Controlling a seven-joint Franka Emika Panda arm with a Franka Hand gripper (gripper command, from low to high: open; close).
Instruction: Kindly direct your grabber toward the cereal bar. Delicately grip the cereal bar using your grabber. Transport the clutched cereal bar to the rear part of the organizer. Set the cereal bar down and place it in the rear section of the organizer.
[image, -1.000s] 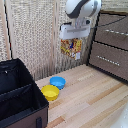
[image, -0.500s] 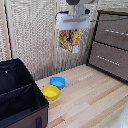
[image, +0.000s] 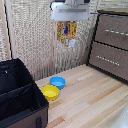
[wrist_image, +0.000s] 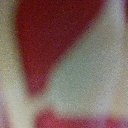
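The cereal bar (image: 66, 33), a small flat box with orange, red, yellow and white print, hangs upright high above the table. My grabber (image: 67, 22) is shut on its upper edge, under the white boxy wrist; the fingers themselves are hard to make out. The wrist view is filled by a blurred red and pale print, the cereal bar (wrist_image: 55, 45) very close to the lens. The organizer (image: 37, 98), a large black fabric box with an inner divider, stands at the exterior view's left, below and to the left of the grabber.
A blue bowl (image: 58, 82) and a yellow bowl (image: 50, 92) sit on the wooden table (image: 90, 100) just right of the organizer. A brown drawer cabinet (image: 111, 45) stands at the exterior view's right. A woven wall panel (image: 35, 35) is behind.
The grabber has carried the cereal bar clearly higher. The bowls and organizer have not moved.
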